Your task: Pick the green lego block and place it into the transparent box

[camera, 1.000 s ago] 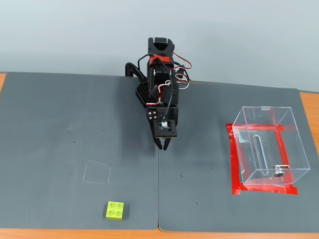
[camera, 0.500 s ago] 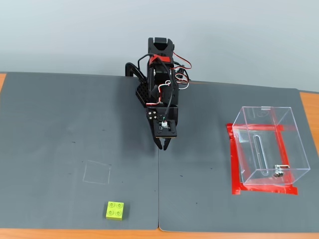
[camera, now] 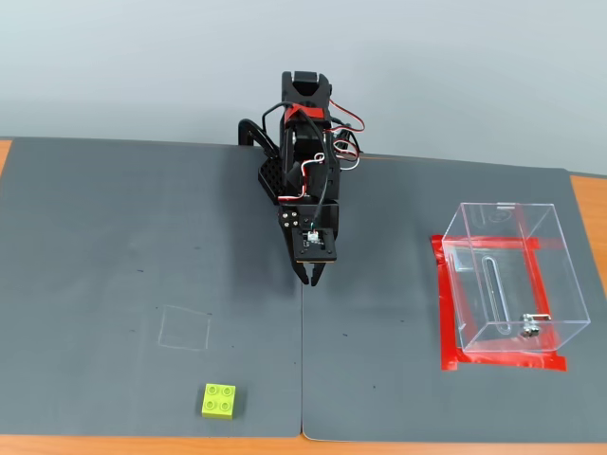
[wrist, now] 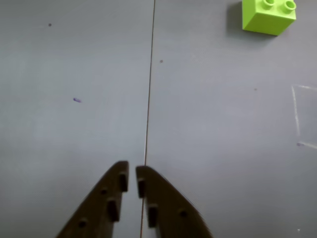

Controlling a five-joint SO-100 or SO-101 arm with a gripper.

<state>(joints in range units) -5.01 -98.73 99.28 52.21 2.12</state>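
The green lego block (camera: 220, 401) lies on the grey mat near the table's front edge, left of centre in the fixed view; the wrist view catches it at the top right corner (wrist: 269, 15). The transparent box (camera: 512, 278) stands at the right on a red tape outline, with a small metal latch on its near wall. My gripper (camera: 312, 280) hangs over the middle of the mat, above the seam between the two mats, far from both block and box. In the wrist view its dark fingers (wrist: 132, 181) are nearly together with only a thin slit and nothing between them.
Two grey mats (camera: 114, 246) cover the table, joined at a seam (camera: 303, 379). A faint chalk square (camera: 184, 328) is drawn above the block. Orange table wood (camera: 588, 209) shows at the right and front edges.
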